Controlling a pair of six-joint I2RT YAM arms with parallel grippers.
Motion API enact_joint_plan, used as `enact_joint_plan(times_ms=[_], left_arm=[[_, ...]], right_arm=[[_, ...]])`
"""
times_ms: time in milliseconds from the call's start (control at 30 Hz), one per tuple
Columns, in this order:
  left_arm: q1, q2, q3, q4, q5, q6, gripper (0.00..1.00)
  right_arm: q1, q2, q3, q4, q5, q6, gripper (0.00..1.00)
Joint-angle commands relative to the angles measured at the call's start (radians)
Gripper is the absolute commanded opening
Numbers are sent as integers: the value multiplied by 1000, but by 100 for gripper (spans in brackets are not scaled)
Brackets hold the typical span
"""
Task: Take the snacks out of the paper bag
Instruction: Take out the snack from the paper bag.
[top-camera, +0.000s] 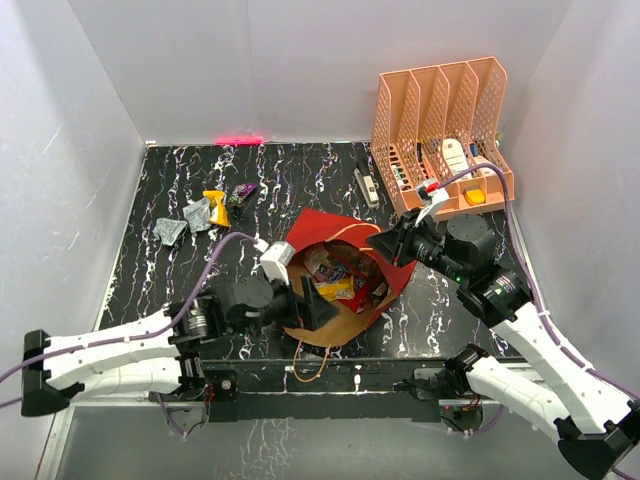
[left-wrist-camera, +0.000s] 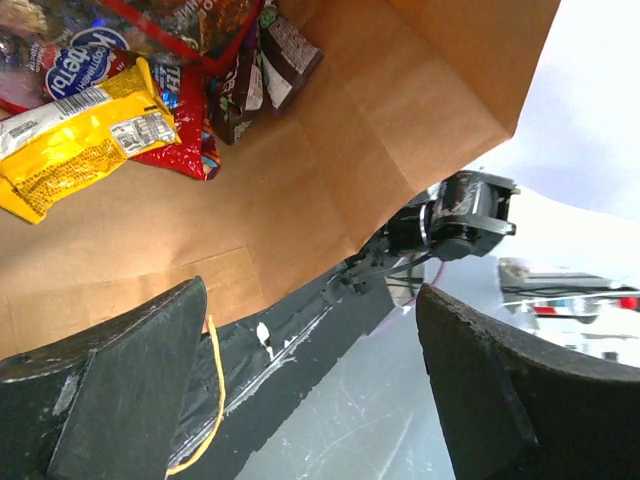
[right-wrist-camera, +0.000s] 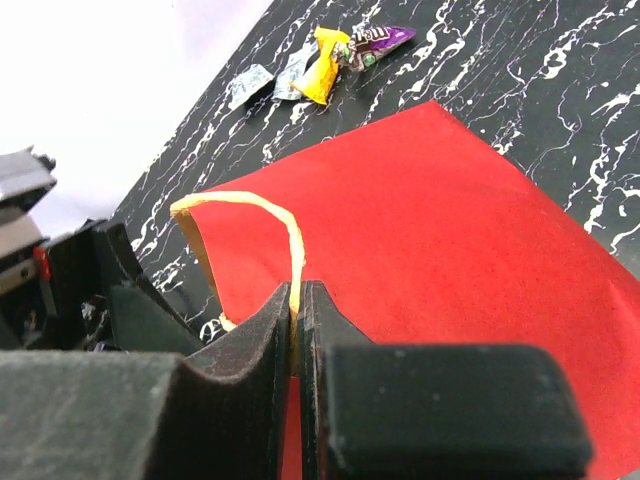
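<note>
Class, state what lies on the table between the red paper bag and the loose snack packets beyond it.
Nothing: the right wrist view shows only bare black marbled tabletop between the paper bag and the snack packets.

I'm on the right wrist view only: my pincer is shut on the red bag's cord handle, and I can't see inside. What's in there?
Observer: The left wrist view shows a yellow packet and a glossy red bag lying on the brown inside of the paper bag.
Operator: What is the left pincer doing?
Observer: The left pincer is open at the bag's near rim, holding nothing.
Operator: Anything behind my arm?
Observer: An orange rack stands far right, beyond your arm.
</note>
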Motion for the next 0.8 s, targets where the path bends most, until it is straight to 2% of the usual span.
enact_joint_plan(times_ms=[0,167,233,267,367,467,567,600,633,767], left_arm=[[-158,112,96,31,-265,52,84],[-309,359,254,-55,-447,268,85],[-320,450,292,-82,-500,362,96],[-321,485,313,-113,-528,381,98],[-321,572,350,-192,-613,434,98],[-310,588,318,-177,-630,501,96],[-289,578,309,-224,-650,472,76],[-288,555,293,-203,-636,476,75],[-288,536,272,-169,-599,492,76],[-288,384,183,-23,-415,551,94]], right_arm=[[2,-22,38,18,32,-29,7],[1,-43,38,5,57,-38,7],[1,-50,40,0,68,-40,7],[2,-54,39,-2,71,-40,7],[1,-59,33,-8,77,-49,7],[2,-63,25,-15,82,-56,7],[2,-63,29,-16,79,-53,7],[2,-62,35,-19,78,-52,7],[1,-62,38,-23,79,-56,7],[2,-65,31,-21,86,-61,7]])
